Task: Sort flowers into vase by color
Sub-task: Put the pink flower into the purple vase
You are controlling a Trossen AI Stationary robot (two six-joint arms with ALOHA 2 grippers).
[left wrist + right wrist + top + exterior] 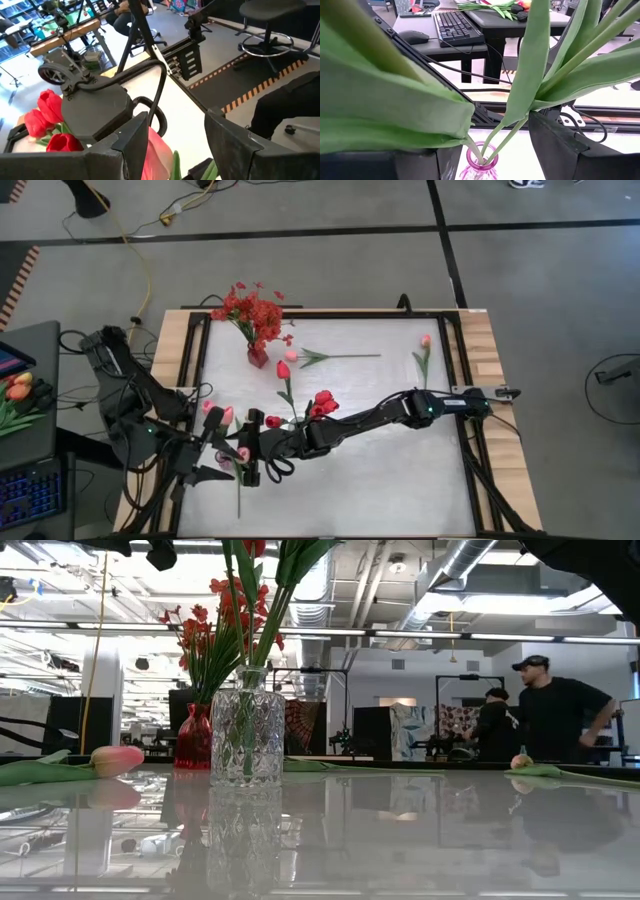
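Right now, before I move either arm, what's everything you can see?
red glass vase: one, holds red blossom sprays, far left of table
clear cut-glass vase: one, green stems inside, mid-table
pink glass vase: one, under right gripper
loose pink tulips: three, lying far side, right and front left
red tulips: standing in clear vase, mid-table
people: two, dark clothes, room behind
left gripper: open, pink tulip bud between fingers
right gripper: open around green stems
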